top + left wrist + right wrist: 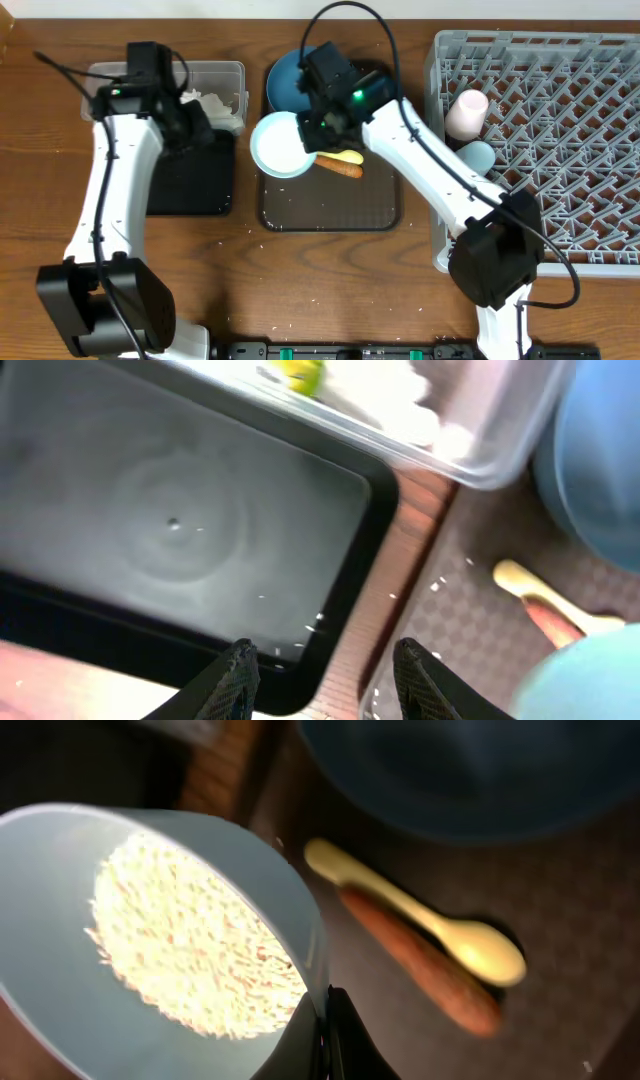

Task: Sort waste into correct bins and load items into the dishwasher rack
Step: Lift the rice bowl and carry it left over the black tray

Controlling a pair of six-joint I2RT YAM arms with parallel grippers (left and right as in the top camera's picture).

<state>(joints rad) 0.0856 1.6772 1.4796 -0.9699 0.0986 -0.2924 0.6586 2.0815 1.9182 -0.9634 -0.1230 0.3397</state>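
Overhead, we see the right gripper (318, 138) at the pale bowl's (278, 147) 3 o'clock rim, over the brown serving tray (330, 205). Our left wrist view shows the left gripper (325, 665), jaws apart and empty, above the black tray (180, 530), with the clear tub (470, 450) at 1 o'clock. In the right wrist view the jaws clamp the bowl's rim, with rice (190, 940) inside and the spoon (420, 915) at 3 o'clock.

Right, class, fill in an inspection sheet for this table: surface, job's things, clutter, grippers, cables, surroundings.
surface: wooden table, stray grains by the brown tray's edge.
job's things: bowl of rice above the brown tray; plate behind it; spoon and food piece on that tray; pink cup and blue cup in the rack; paper in the tub; black tray nearly bare.
clutter: stray grains.
grippers: left gripper open over the black tray's corner; right gripper shut on the bowl's rim.
cables: black cable looping above the plate.
surroundings: black bar with green fittings along the table's near edge.
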